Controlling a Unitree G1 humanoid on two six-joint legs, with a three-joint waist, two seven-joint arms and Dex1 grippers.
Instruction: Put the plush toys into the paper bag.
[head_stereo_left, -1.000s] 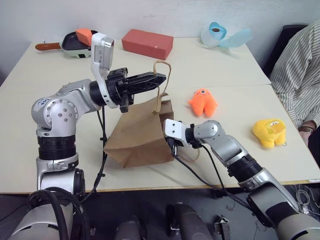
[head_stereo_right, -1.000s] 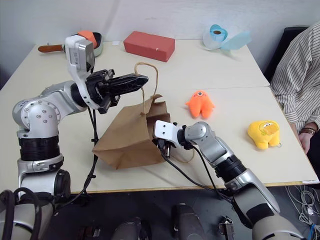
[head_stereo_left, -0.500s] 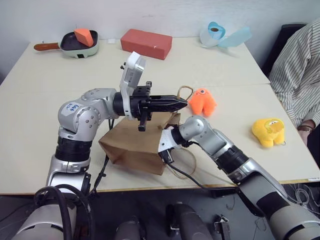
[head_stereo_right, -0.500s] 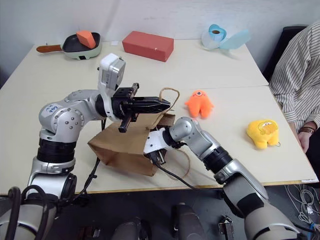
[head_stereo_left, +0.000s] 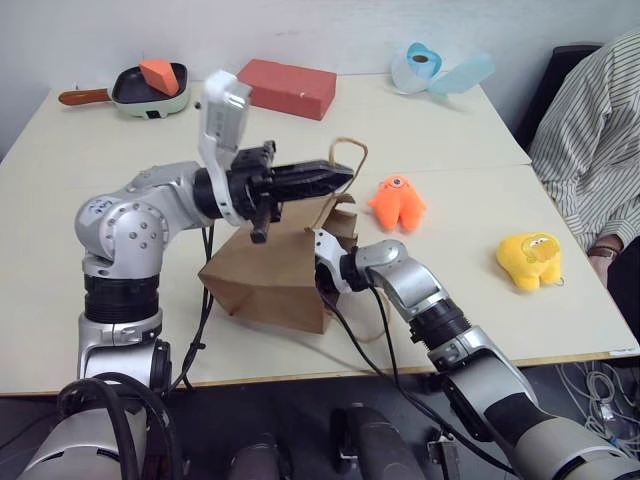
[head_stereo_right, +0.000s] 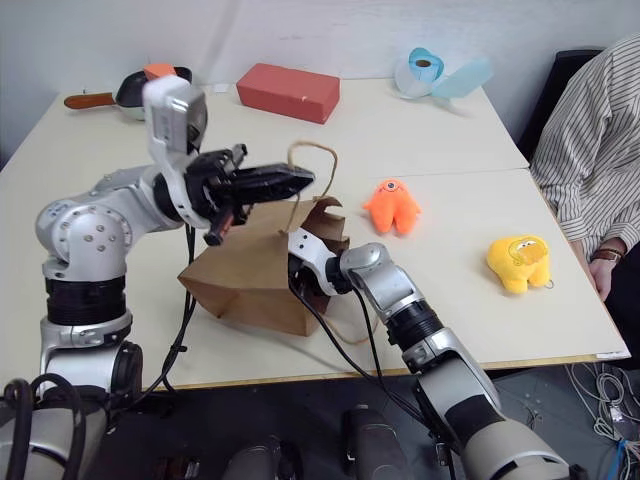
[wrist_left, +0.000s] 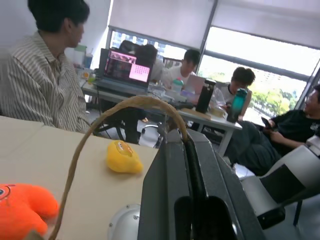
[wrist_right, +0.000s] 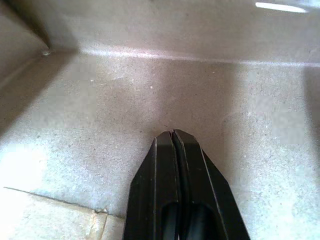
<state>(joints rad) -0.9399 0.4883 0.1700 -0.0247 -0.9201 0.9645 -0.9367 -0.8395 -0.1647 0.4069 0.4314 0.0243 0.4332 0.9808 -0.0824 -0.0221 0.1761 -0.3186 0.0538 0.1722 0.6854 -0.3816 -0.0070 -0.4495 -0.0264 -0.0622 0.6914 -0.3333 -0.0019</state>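
Desk (head_stereo_left: 480, 130) first: the paper bag (head_stereo_left: 270, 275) is seen lying on its side near the front edge. One twine handle (head_stereo_left: 345, 150) is clamped and lifted by the left pincer (head_stereo_left: 340, 176). The right pincer (wrist_right: 175, 137), fingers pressed together, is pushed inside the bag's mouth. Just beyond the bag sits the orange plush toy (head_stereo_left: 398, 201); the yellow plush toy (head_stereo_left: 530, 260) is well apart.
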